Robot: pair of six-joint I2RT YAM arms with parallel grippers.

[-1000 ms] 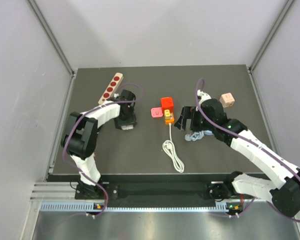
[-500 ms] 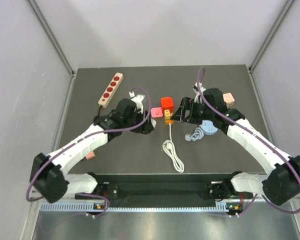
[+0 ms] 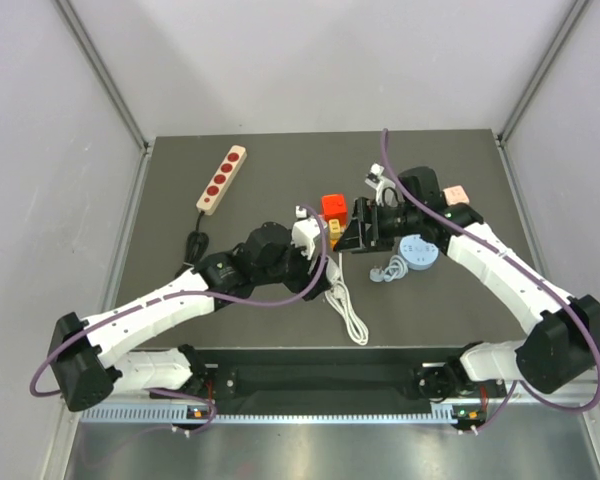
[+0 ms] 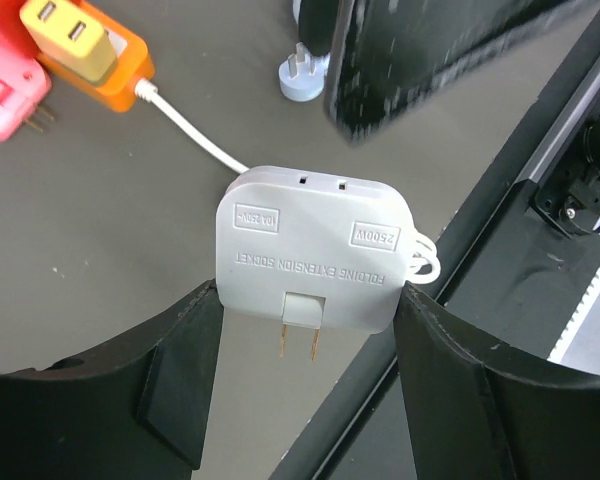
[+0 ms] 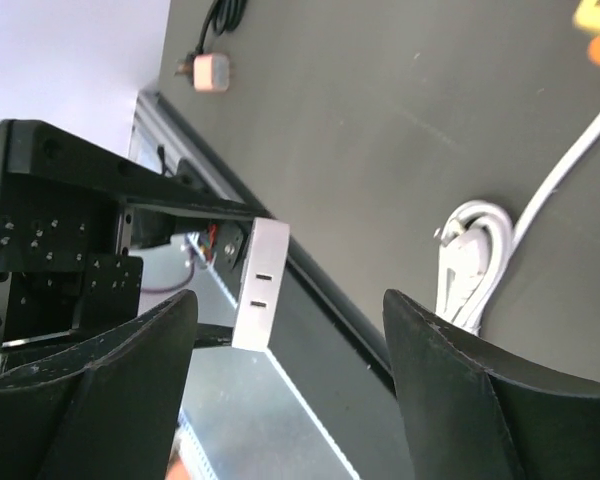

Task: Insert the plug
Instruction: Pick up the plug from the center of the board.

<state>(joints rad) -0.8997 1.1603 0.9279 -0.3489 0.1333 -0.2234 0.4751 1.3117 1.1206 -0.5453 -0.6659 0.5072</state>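
One beige strip (image 3: 222,179), one orange strip (image 4: 130,72), one red plug (image 3: 333,205), one pink plug (image 4: 8,90), one grey adapter (image 4: 315,248)

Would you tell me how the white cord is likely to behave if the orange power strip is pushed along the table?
The white cord looks thin and floppy. In the top view it lies in loose loops, so it would probably trail and uncoil rather than resist. The orange power strip looks small and light, so it may slide or swivel easily.

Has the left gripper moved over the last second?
Yes. The left gripper has swung right, ending close beside the red plug, which stayed put. It grips a grey adapter.
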